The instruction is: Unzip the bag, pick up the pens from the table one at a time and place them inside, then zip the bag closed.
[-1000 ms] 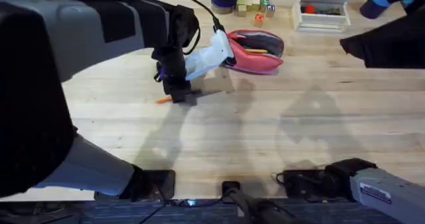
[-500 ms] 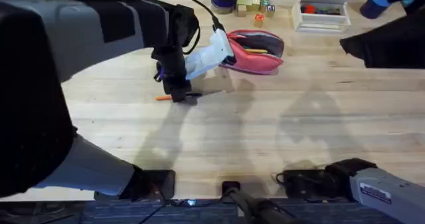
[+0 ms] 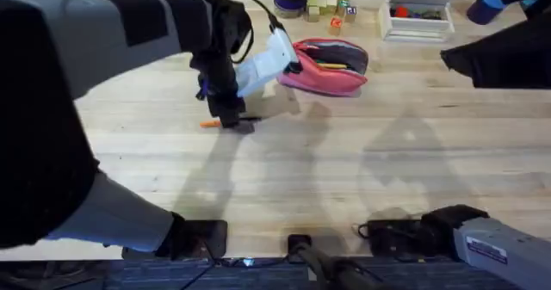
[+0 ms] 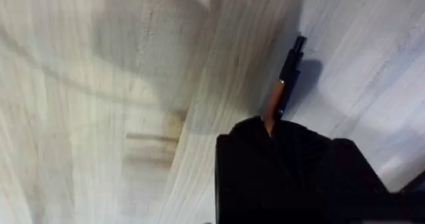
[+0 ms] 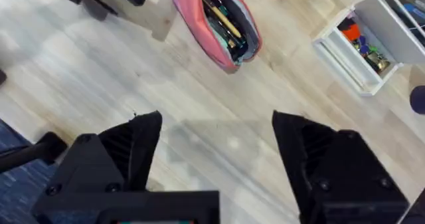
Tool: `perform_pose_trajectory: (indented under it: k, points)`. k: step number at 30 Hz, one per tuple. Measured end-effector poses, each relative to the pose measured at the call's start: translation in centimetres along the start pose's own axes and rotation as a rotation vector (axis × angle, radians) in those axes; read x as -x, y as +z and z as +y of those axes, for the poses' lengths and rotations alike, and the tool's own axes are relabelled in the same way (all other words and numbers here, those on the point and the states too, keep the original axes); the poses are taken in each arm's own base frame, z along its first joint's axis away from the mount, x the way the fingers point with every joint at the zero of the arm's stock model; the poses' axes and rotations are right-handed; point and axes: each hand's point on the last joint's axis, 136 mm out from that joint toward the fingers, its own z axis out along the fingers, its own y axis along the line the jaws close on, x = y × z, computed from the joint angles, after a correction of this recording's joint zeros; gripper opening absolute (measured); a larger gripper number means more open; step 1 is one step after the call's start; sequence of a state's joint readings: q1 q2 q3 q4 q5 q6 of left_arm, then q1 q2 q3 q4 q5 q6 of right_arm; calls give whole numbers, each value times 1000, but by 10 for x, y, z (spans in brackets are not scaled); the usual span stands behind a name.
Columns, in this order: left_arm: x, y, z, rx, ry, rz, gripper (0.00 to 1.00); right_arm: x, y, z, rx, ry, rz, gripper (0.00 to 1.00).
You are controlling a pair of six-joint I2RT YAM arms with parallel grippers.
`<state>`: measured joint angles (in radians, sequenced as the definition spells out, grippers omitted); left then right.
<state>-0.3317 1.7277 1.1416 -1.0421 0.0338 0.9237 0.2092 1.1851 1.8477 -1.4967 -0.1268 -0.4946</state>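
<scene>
Since a second ago, the left end effector [image 3: 231, 120] has shifted only very slightly, and the orange pen [image 3: 209, 124] with it. It looks clenched on that pen, gripped near its middle. Even such a hold could let the pen swing or slip out on the way to the bag [image 3: 331, 64], which lies unzipped beyond. The right end effector [image 5: 216, 144] hangs released, well above.

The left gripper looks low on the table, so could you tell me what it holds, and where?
The left gripper is closed on the thin orange pen with a black tip, gripping the middle against the light wooden table; the black-tipped end sticks out.
</scene>
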Motion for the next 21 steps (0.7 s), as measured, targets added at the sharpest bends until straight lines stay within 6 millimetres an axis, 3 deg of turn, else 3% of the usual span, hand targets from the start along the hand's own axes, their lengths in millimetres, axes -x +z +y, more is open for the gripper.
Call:
perform_pose_trajectory:
  k: [13, 21]
  points:
    - [37, -116, 36, 211, 11, -191, 42, 0, 0, 0, 0, 0, 0, 996]
    - [77, -174, 47, 326, 81, -347, 42, 0, 0, 0, 0, 0, 0, 996]
